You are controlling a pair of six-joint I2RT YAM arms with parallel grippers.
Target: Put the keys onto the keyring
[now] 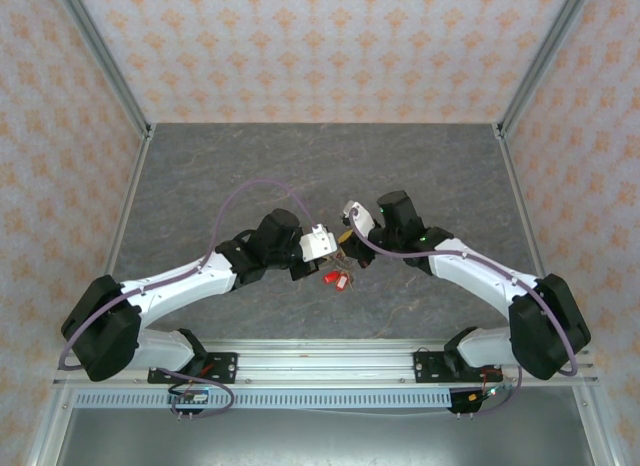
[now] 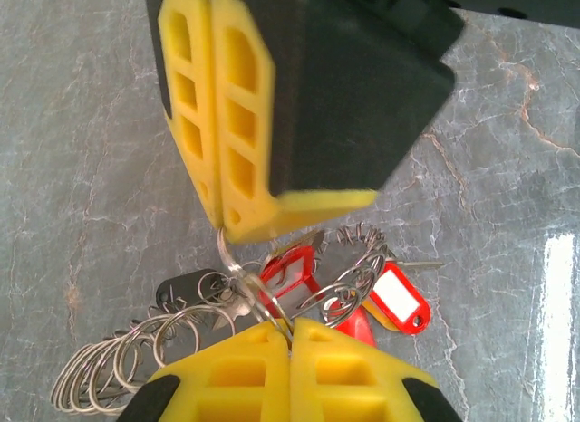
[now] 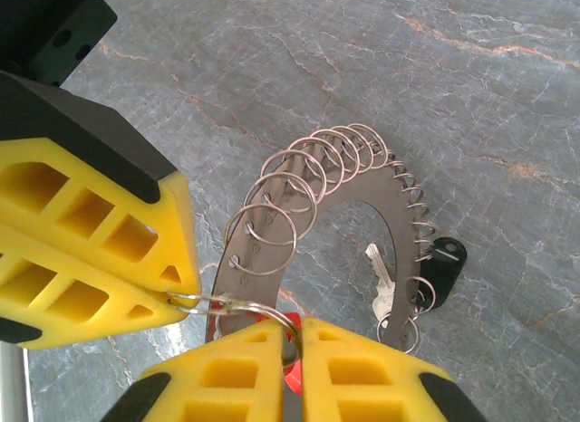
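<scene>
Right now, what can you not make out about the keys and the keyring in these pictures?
Top external: the keys are too small to count.
Left wrist: part of the small split ring is hidden inside the shut left gripper.
Right wrist: the near end of the keyring and most of a red tag sit behind the shut right gripper.

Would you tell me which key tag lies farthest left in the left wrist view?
The black tag, the only dark one; the red tags with white windows lie further right.
</scene>
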